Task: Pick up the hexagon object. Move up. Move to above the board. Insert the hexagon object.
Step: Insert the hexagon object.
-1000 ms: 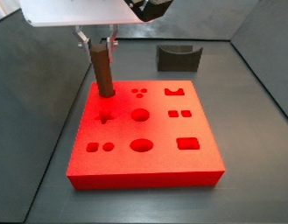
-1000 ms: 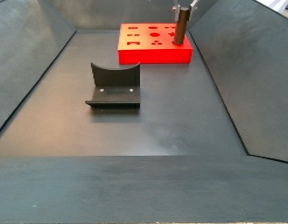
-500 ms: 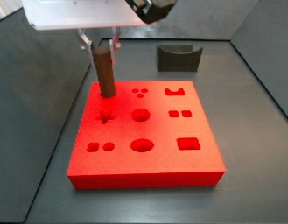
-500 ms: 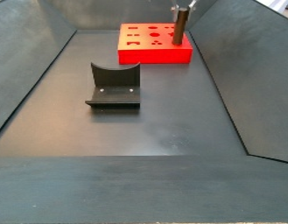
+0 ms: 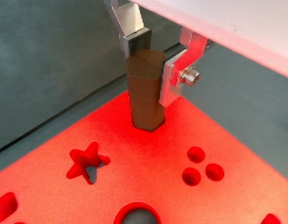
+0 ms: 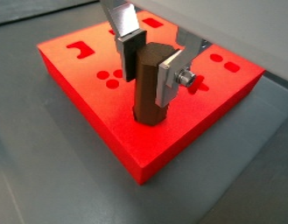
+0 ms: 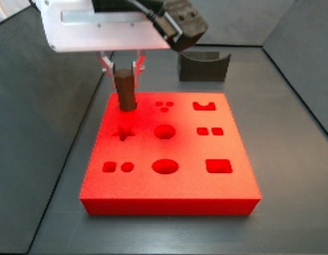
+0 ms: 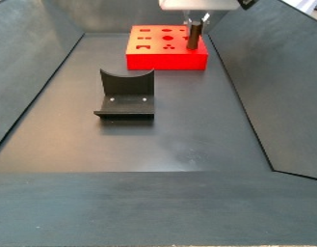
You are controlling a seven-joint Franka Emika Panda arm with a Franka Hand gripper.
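The hexagon object is a brown wooden peg standing upright at a far corner of the red board, its foot in a hole there. My gripper is shut on the peg's upper part, one silver finger on each side. Both wrist views show this, with the gripper, peg and board. In a side view the gripper holds the peg over the board's far left corner. Another side view shows the gripper, peg and board far off.
The dark fixture stands on the grey floor behind the board, and nearer the camera in a side view. Sloping grey walls enclose the floor. The board's top has star, circle and square holes near the peg.
The gripper has come down with the peg, so less of the peg shows above the board. The board has shifted slightly in a side view.
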